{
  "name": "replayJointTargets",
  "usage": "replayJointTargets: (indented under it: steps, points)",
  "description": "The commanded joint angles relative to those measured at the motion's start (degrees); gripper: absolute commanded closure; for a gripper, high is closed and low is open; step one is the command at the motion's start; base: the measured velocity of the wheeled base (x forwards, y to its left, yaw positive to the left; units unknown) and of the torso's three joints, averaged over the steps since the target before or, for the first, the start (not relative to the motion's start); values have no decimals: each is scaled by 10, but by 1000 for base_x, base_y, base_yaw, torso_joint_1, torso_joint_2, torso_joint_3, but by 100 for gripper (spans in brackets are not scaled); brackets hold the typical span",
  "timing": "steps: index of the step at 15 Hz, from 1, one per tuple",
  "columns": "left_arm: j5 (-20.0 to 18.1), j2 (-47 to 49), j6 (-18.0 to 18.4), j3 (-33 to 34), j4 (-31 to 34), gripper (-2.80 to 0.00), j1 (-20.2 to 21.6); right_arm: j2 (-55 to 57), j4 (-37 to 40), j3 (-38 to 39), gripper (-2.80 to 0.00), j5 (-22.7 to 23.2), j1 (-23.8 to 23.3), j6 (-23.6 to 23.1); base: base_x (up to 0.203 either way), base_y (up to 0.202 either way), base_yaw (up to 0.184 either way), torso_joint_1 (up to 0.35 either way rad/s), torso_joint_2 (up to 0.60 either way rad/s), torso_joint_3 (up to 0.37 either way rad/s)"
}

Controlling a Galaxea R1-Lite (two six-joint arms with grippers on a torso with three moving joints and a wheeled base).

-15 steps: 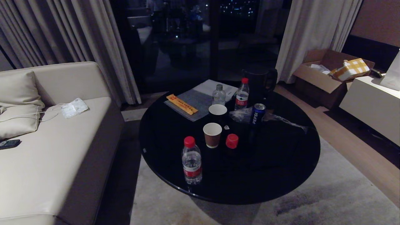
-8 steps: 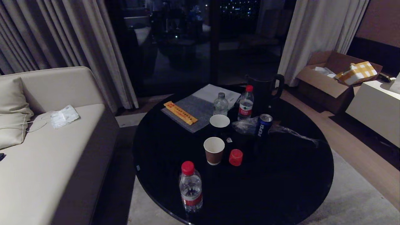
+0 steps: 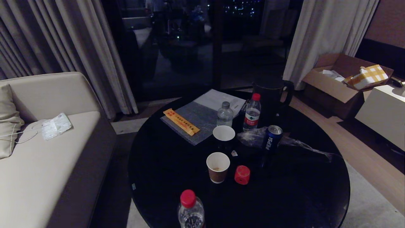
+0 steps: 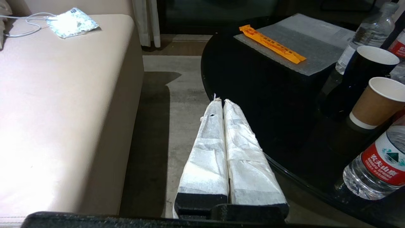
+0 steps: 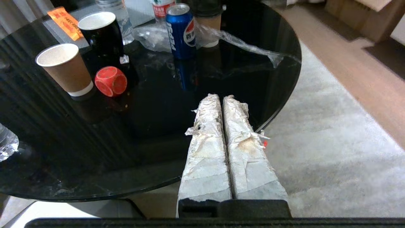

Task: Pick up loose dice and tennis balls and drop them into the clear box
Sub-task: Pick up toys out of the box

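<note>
Red die (image 5: 111,81): probably light, rigid, smooth; grip 2 opposite flat faces. Left gripper (image 4: 219,100) and right gripper (image 5: 221,97) clenched, empty.

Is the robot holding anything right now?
No. Both end effectors are shut and empty: the left end effector hangs beside the black table, and the right end effector is over its near edge, short of the red die.

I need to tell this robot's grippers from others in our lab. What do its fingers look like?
Both grippers have two long, flat, tapering fingers wrapped in whitish tape on a black base. The left gripper's wrap is fairly clean; the right gripper's is frayed, with brownish stains and a red speck.
</note>
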Motion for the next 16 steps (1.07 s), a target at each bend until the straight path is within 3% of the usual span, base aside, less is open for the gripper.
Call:
replayJointTargets:
  steps: [1, 12, 16]
  points:
    - [0, 1, -1, 1, 0, 0, 0, 1, 0, 0, 0, 0, 0, 0, 0, 0, 0, 0, 0, 0]
    - [0, 1, -5, 1, 0, 0, 0, 1, 0, 0, 0, 0, 0, 0, 0, 0, 0, 0, 0, 0]
    - [0, 1, -5, 1, 0, 0, 0, 1, 0, 0, 0, 0, 0, 0, 0, 0, 0, 3, 3, -126]
